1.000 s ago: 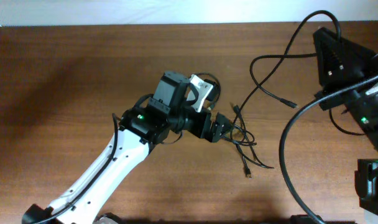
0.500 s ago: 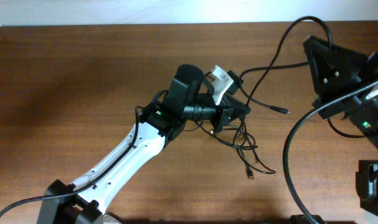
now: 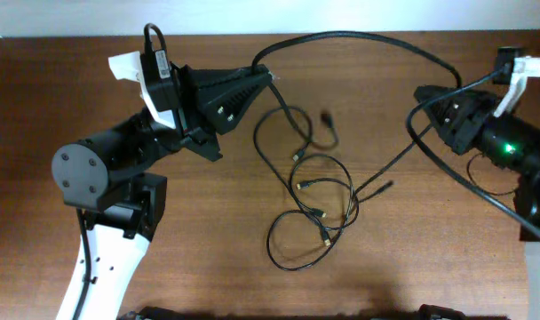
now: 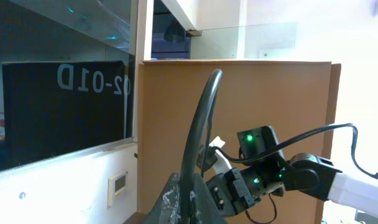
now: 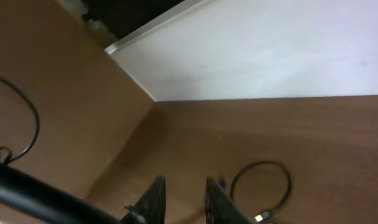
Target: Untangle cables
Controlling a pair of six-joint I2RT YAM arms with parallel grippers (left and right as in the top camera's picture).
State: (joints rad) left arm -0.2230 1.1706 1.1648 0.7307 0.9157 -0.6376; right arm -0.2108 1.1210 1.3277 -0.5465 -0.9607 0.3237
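Left claw (image 3: 266,76) clenched on one black cable (image 3: 359,34), up above the surface (image 3: 208,236) near its far edge, pointing to the right. In the left wrist view, same claw (image 4: 184,198) at the bottom edge, closed tight around the cable (image 4: 198,124), a thick dark curve upward from inside the grip. From that grip, a long arc of this cable over the far side of the surface toward the right claw (image 3: 421,96), then a bend just beside its tip and a thinner run back down to the left, with a small plug end (image 3: 390,186) on the wood. Whether touching the right claw or only passing beside it: cannot tell from above.

Right claw (image 5: 184,185) released: in the right wrist view two fingers (image 5: 156,190) apart, bare brown wood visible between them. At the lower left of that view, a blurred black band (image 5: 27,193), too close to identify.

Flat on the surface between the two arms, below the held one, the other cables (image 3: 320,212): several thin loose loops, crossing one another in the middle, small plug ends inside the heap. One wide loop toward the near edge, one narrow loop up toward the left claw. In the right wrist view, one small loop (image 5: 262,163) with a light plug (image 5: 258,218) on the wood.
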